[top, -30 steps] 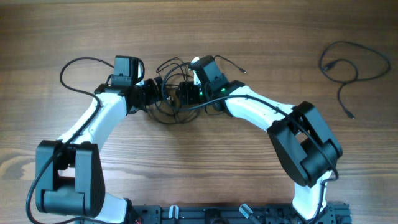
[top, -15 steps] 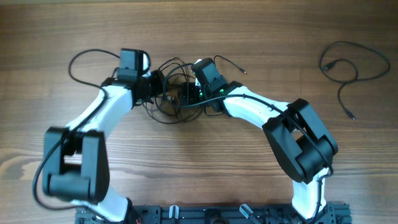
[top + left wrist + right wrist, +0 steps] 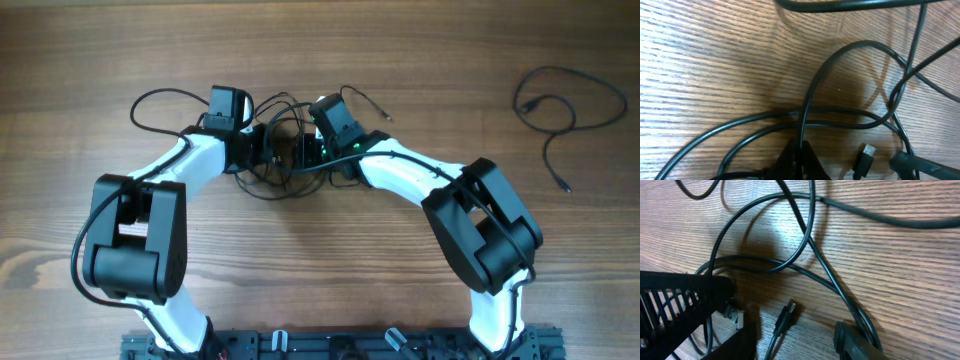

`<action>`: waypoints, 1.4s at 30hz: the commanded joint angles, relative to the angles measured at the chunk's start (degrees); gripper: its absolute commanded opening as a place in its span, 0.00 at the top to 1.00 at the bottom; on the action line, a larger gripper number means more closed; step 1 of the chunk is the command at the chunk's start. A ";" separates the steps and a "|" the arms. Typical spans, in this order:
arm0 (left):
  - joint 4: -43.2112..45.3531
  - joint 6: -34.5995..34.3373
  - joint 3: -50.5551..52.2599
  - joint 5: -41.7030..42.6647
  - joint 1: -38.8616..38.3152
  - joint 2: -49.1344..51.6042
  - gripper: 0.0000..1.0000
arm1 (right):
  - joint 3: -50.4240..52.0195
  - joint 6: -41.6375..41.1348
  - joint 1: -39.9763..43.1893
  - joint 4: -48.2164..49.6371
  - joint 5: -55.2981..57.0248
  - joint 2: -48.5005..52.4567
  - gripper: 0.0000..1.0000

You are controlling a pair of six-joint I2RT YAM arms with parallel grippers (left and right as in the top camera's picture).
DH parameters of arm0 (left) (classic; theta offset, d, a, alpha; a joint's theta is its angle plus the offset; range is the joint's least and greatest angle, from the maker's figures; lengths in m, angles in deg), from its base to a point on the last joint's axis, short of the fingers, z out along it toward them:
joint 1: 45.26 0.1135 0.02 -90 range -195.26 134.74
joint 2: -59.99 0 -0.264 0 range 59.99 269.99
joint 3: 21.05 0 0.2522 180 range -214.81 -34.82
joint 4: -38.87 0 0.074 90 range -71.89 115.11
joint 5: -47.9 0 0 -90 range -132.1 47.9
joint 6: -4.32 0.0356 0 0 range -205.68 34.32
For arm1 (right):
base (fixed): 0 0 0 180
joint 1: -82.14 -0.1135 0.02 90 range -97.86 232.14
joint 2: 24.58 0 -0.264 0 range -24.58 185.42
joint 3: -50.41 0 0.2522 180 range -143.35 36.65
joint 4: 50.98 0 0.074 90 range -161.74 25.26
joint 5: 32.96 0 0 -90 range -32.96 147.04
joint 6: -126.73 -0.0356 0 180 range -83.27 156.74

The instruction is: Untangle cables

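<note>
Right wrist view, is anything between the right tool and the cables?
Nothing visible. The right tool stands open directly over the cables, with one plug lying in its gap on the table.

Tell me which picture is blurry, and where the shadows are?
Overhead view: even light, no glare. Left wrist view: the table grain is crisp, the nearest cable along the top blurs. Right wrist view: the cables cast soft dark shadows on the wood.

A wooden table bears tangled cables and one separate cable.
</note>
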 commanded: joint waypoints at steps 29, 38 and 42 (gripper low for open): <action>-16.09 1.97 -0.87 0.57 11.34 -14.84 0.96 | 0.52 -1.36 -3.08 2.62 -7.06 1.64 0.67; -16.28 1.95 -0.87 0.59 11.34 -14.84 0.96 | 0.52 -4.26 -6.45 2.97 0.17 1.75 0.61; -16.33 1.95 -0.87 0.59 11.34 -14.84 0.96 | 0.52 -4.11 -8.13 2.86 0.17 3.19 0.62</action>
